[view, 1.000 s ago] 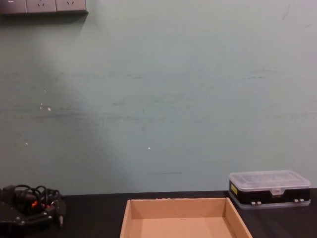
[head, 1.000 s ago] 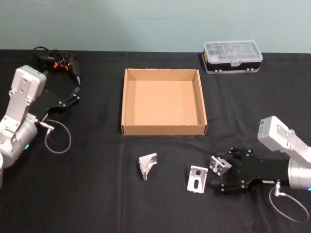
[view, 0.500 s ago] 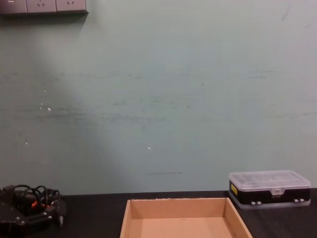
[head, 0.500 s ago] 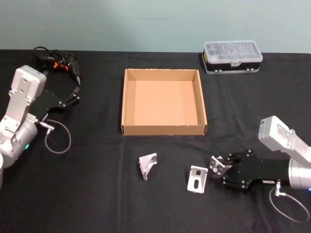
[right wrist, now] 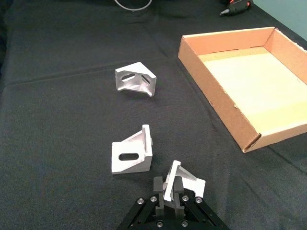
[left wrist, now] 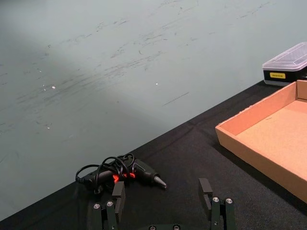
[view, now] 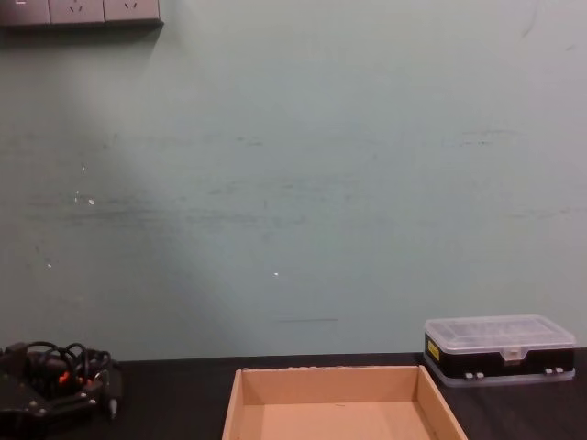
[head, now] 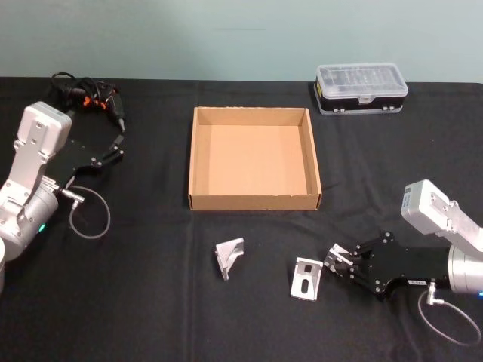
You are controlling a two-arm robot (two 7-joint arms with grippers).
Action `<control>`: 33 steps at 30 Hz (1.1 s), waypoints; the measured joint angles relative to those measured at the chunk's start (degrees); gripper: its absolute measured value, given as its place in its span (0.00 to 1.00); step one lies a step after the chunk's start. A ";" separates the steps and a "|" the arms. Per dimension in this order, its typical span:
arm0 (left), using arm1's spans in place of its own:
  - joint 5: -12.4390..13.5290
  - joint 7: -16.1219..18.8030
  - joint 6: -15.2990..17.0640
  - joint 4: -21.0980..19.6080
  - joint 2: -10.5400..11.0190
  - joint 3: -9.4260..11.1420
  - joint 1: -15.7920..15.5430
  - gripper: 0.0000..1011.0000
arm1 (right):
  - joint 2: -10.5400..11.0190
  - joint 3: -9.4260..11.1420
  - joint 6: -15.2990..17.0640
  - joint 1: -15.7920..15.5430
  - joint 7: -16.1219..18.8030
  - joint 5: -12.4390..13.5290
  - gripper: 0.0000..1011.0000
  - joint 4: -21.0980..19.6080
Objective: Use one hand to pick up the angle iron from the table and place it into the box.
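R: right gripper (head: 341, 260) closed on the upright flange of the angle iron (right wrist: 189, 182), down on the table (head: 151, 302) before the box (head: 253, 201) (a thin wall suited a pinch) | spare bracket (head: 306, 278) just beside it | L: left gripper (left wrist: 163, 211) parked far left, fingers apart

The right hand (head: 339, 262) has closed onto the angle iron (right wrist: 190, 182) between its fingers

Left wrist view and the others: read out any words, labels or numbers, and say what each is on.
Yellow label on the small black case: too small to read.
White sticker on the right gripper, jaws shut on an angle iron: too blurred to read.
Left gripper, parked at far left, jaws open: no text.
No other text is readable.
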 joint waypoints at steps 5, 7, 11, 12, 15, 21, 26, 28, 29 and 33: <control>0.00 0.00 -0.01 0.00 0.00 0.00 0.00 0.99 | -0.06 0.24 -0.06 -0.17 -0.12 0.16 0.12 -0.04; 0.00 0.00 0.00 0.00 0.00 0.00 0.00 0.99 | -0.47 1.48 -0.57 -0.81 -1.46 0.94 0.12 -0.25; 0.00 0.00 0.00 0.00 0.00 0.00 0.00 0.99 | -1.51 4.59 -1.60 -1.85 -4.12 3.02 0.12 -1.49; 0.00 0.00 0.00 0.00 0.00 0.00 0.00 0.99 | -1.92 5.92 -1.88 -2.02 -4.92 4.01 0.12 -2.26; 0.00 0.00 0.00 0.00 0.00 0.00 0.00 0.99 | -2.90 8.25 -2.39 -1.82 -5.96 6.08 0.12 -3.59; 0.00 0.00 0.00 0.00 0.00 0.00 0.00 0.99 | -6.45 10.05 0.08 3.64 -6.57 9.04 0.12 -4.70; 0.00 0.00 0.00 0.00 0.00 0.00 0.00 0.99 | -9.85 7.63 4.23 10.50 -7.14 8.34 0.12 -2.48; 0.00 0.00 0.00 0.00 0.00 0.00 0.00 0.99 | -11.51 5.93 6.63 13.86 -7.40 7.52 0.12 -0.82; 0.00 0.00 0.00 0.00 0.00 0.00 0.00 0.99 | -12.13 5.25 7.49 15.06 -7.48 7.25 0.12 -0.14; 0.00 0.00 0.00 0.00 0.00 0.00 0.00 0.99 | -15.55 0.95 13.68 21.75 -7.43 5.40 0.12 4.27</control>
